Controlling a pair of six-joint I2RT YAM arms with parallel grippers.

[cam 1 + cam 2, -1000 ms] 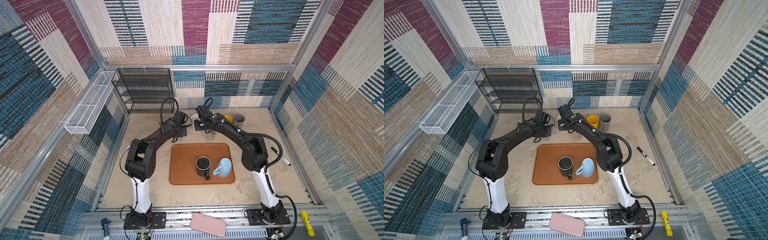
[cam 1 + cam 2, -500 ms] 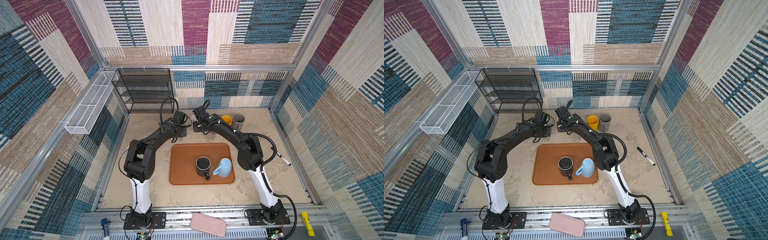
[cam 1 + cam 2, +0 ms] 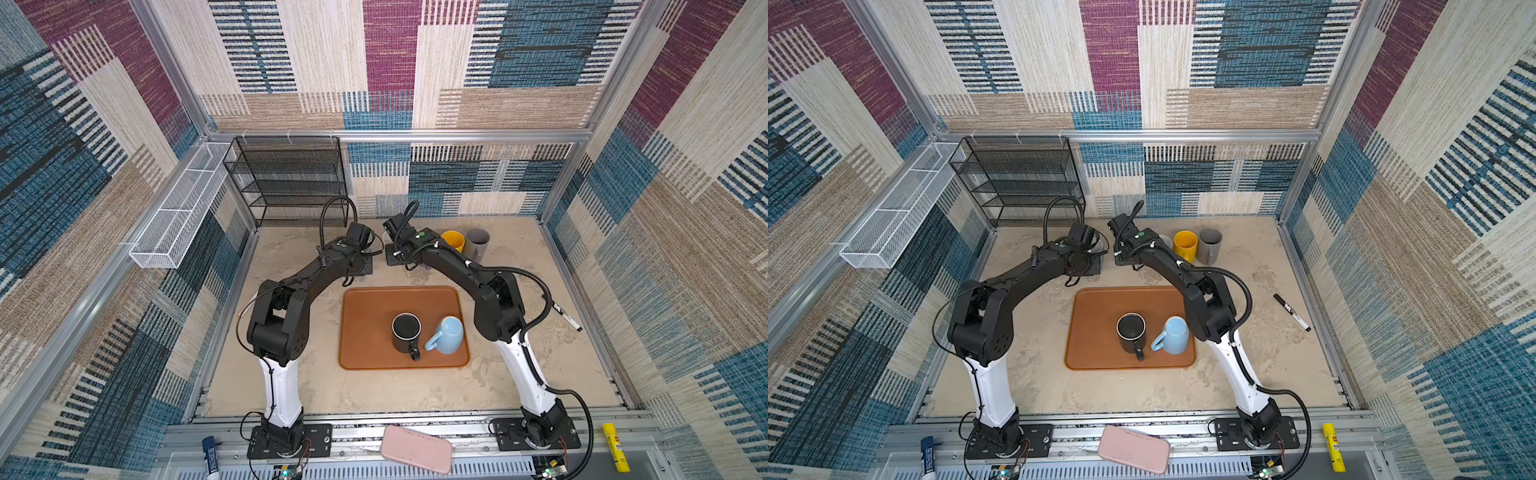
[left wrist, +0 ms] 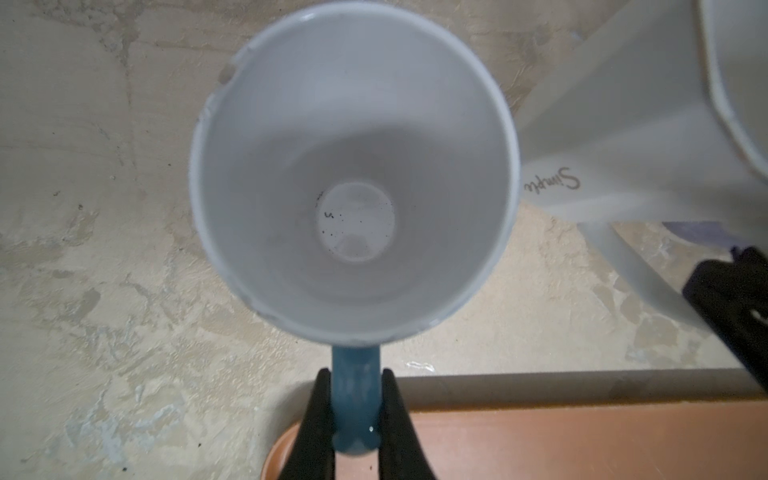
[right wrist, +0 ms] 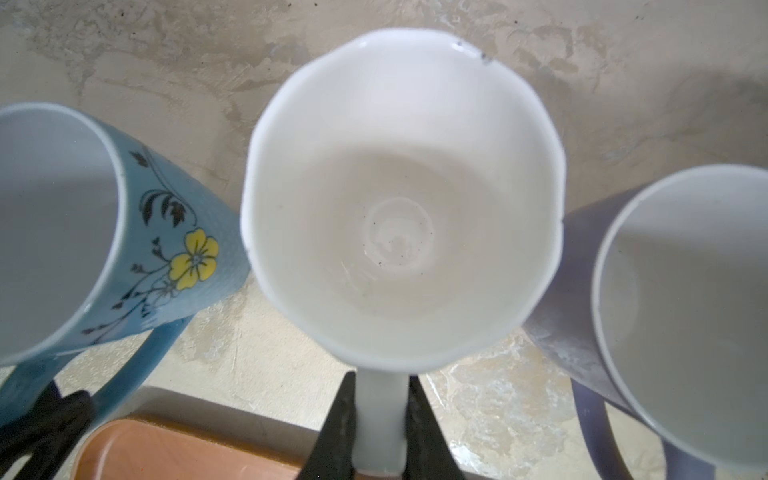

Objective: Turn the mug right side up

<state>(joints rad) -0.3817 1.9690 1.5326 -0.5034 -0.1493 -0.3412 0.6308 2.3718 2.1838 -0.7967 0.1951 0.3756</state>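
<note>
Left fingers pinched the blue mug by its handle, bottom centre of the wrist view, with the cup body just above them, mouth facing the camera. Right fingers pinched the white mug handle the same way.

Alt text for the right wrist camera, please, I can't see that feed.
The right hand pinches the handle of a white mug, whose open mouth faces the camera. A blue flowered mug and a purple mug stand on either side.

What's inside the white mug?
The white mug is empty, with only a few dark specks at its bottom. Nothing covers its inside.
</note>
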